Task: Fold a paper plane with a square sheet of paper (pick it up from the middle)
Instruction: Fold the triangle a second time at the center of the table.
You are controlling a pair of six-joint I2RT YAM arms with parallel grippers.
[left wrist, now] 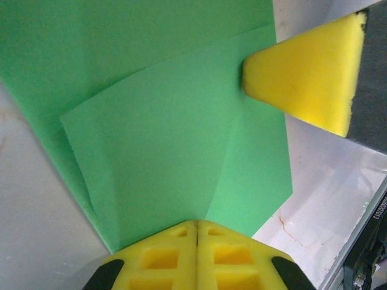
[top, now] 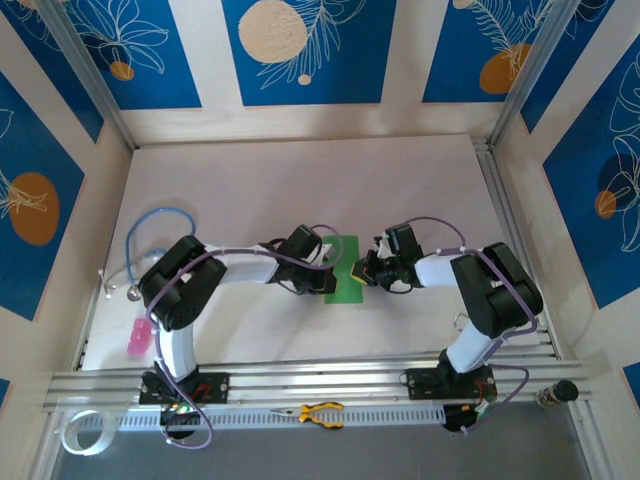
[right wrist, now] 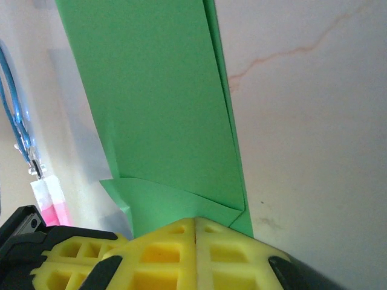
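Mid-counter (top: pixel 300 180), between the two arms: the square sheet of paper (top: pixel 347 282), partly folded, one layer lapped over another and a small corner turned in at its right edge. Not yet a dart.

Left jaws shut pad to pad, tips at the sheet's left edge. Right jaws likewise shut, tips at the opposite edge beside the turned corner. Impossible to tell whether pinching a layer or merely pressing down.

Several ways to go wrong from here:

- Sliding with shut tips on thin paper: likely to drag the whole sheet across the smooth counter instead of sharpening a crease.
- Pushing inward from both sides at once: apt to buckle the middle upward and set a stray crease off the centre line.
- Lifting either tip too soon: upper layer, slightly bowed in the left wrist view, may spring open and lose its alignment.
- Reopening to regrasp: risk of catching two layers where one is wanted, or none.

Pink object (top: pixel 137 338) and blue cable (top: pixel 150 232) far left, well apart from the sheet, so no likely snag.
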